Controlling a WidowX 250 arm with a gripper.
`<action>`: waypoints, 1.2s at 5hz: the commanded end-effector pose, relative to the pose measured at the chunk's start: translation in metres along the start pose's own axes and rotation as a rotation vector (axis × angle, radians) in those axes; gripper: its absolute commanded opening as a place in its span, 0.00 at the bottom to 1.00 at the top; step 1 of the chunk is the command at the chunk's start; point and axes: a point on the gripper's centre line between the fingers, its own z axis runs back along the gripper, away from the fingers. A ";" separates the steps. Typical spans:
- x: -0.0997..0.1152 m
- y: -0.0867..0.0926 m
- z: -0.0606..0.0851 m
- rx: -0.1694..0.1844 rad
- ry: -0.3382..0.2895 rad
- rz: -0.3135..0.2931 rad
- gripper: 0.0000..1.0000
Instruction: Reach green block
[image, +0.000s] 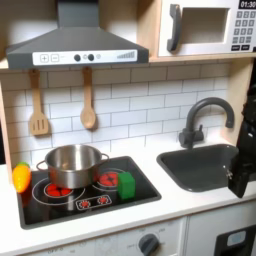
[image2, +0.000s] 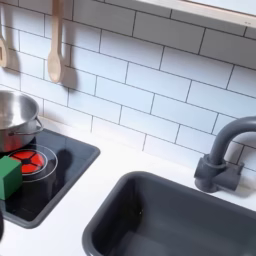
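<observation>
The green block (image: 127, 184) is a small bright green chunk standing upright on the front right part of the black stovetop (image: 60, 208), just right of a red burner ring. In the second exterior view the green block (image2: 9, 178) sits at the left edge, beside the glowing red burner (image2: 36, 161). My gripper (image: 241, 178) is a dark shape hanging at the first exterior view's right edge, over the right side of the sink and far to the right of the block. Its fingers are too dark and cropped to read.
A steel pot (image: 72, 165) stands on the stovetop behind and left of the block, with a yellow-orange toy (image: 21, 177) at its left. The grey sink (image: 198, 165) and dark faucet (image: 203, 120) lie between block and gripper. Wooden utensils (image: 88, 100) hang on the tiled wall.
</observation>
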 end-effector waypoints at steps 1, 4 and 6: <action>0.000 0.000 0.000 0.000 0.000 0.000 1.00; 0.059 0.017 -0.024 0.066 -0.049 0.025 1.00; 0.082 0.039 -0.025 0.079 -0.069 0.001 1.00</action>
